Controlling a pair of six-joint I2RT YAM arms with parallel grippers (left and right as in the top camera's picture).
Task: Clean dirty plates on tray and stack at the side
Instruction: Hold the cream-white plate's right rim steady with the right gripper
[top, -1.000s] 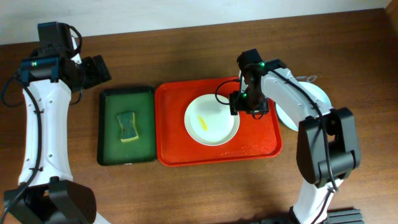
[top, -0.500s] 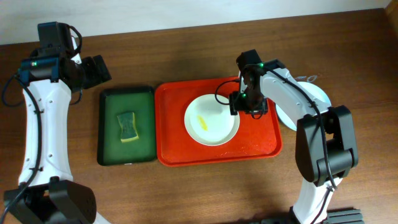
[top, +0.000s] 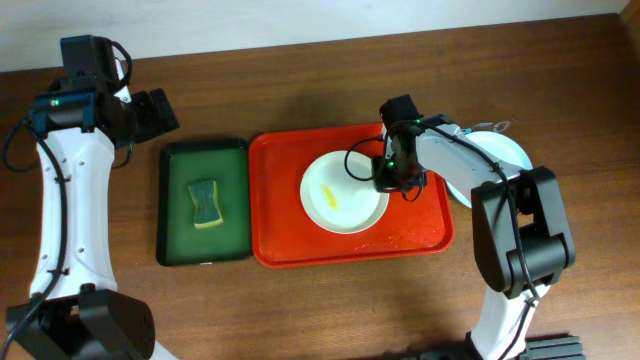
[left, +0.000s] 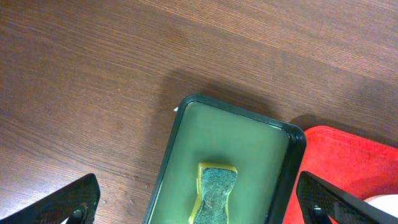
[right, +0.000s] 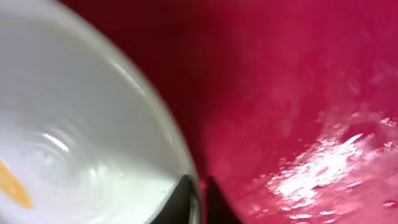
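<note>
A cream-white plate (top: 345, 194), yellow-smeared, is sitting in the red tray (top: 275, 240) — the right claw (top: 390, 178) is pinching its right rim. The left claw (left: 199, 196) is gaping released; the right arm (top: 470, 165) is half hiding another pale plate (top: 508, 152).

Overhead camera looks straight down on whole table (top: 300, 310), left wrist high above green tray (left: 236, 137) and sponge (left: 216, 186) — both shared with overhead — right wrist pressed close to rim of cream-white plate (right: 81, 124) on red tray (right: 298, 81).

Wooden table (top: 300, 80) — red tray (top: 275, 215), dark green tray (top: 236, 200) alongside, pale plate (top: 508, 152) at right
</note>
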